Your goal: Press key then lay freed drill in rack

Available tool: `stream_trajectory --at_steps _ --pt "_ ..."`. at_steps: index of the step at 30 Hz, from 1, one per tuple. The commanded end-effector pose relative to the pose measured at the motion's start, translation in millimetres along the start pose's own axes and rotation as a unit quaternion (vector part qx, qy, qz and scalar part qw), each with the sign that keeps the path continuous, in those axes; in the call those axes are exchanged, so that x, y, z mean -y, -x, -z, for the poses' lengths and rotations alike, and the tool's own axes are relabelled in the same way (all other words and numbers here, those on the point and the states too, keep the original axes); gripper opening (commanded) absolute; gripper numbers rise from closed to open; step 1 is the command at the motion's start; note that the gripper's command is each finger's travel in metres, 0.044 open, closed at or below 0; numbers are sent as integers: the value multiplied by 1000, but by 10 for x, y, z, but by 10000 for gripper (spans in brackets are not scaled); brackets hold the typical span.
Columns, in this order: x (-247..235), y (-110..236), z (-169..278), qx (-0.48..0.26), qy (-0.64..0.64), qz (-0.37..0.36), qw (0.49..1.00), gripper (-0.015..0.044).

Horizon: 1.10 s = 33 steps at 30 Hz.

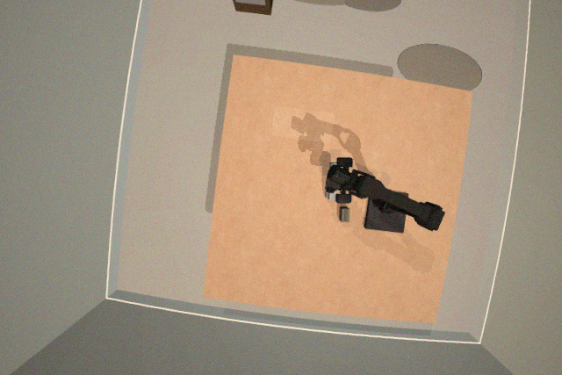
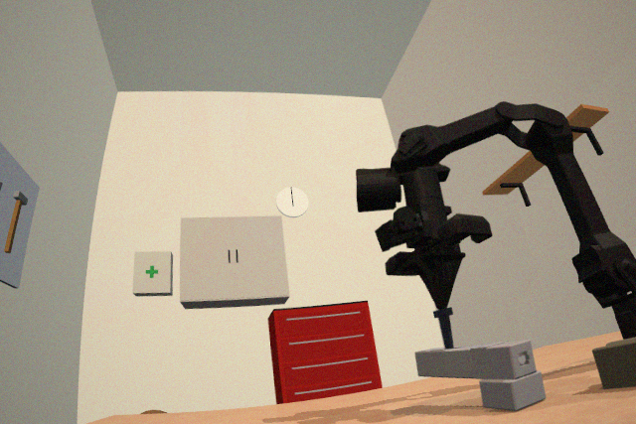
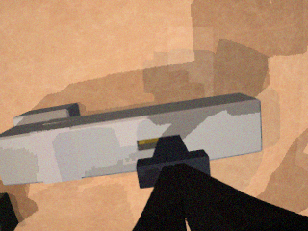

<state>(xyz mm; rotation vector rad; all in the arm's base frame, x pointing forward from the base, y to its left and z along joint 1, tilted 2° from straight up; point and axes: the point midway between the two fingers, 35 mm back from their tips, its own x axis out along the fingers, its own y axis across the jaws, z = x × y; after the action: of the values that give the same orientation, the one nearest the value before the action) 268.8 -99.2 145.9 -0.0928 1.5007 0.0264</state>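
Observation:
A long grey block [image 2: 470, 361] [image 3: 212, 131] lies on the wooden table, with a smaller grey block beside its end. A dark blue key [image 3: 148, 141] stands in the slot in the block's top face. My gripper [image 2: 445, 337] [image 3: 173, 173] is shut with nothing between the fingers. It points straight down, and its dark tips are at the top of the key, above the block. A small round end, perhaps the drill [image 2: 523, 357], shows in the block's right end face; the rest of it is hidden. The rack is the smaller grey block by the long block's end.
The arm's base [image 1: 385, 220] stands on the wooden table [image 1: 281, 248]. From above, only a sliver of the block [image 1: 330, 195] shows beneath the arm. A red drawer chest [image 2: 326, 350], a wall cabinet [image 2: 231, 260] and a wooden shelf [image 2: 544, 152] stand beyond the table.

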Motion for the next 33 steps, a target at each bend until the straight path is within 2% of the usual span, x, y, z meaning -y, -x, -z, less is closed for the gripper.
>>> stream_trajectory --at_steps 1,10,14,21,25,26,27,30,33 --pt "70 -240 62 -35 -5 0 999 0" --pt "76 -260 60 -35 -5 0 999 0" --pt "80 -90 16 -35 -5 0 999 105" --pt "51 516 -51 -35 -5 -1 999 289" --pt "50 533 -51 -35 -5 -1 999 394" --pt "26 438 -45 -29 8 -1 1000 420" --pt "-35 394 -69 -29 39 -2 999 440" --pt "-409 134 -162 -28 221 -10 975 440" --pt "-827 -142 -175 -26 409 -18 912 440"
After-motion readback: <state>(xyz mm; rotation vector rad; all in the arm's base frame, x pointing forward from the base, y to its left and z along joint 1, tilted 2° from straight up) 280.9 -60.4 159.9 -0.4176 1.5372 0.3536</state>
